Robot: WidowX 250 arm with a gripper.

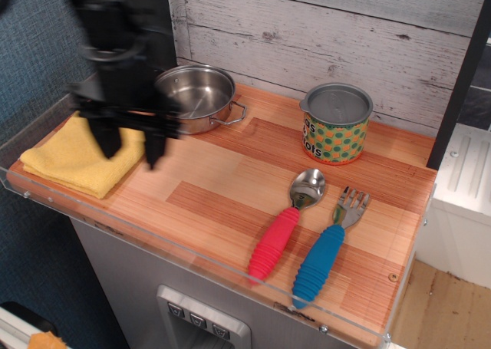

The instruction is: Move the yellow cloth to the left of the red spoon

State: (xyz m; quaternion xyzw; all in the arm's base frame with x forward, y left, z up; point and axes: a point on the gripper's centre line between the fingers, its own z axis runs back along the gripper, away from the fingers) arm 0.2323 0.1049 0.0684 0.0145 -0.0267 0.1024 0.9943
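Note:
The yellow cloth [73,161] lies folded at the left end of the wooden table. My gripper [130,151], black and blurred, hangs over the cloth's right part with its two fingers spread apart and nothing between them. The red spoon [285,225] lies at the front right, its metal bowl pointing back and its ribbed red handle toward the front edge. A wide stretch of bare wood separates the cloth from the spoon.
A steel pan [196,98] stands at the back, just right of my arm. A patterned tin can [336,124] stands at the back right. A blue-handled fork [328,248] lies right of the spoon. A clear plastic rim [184,249] edges the table.

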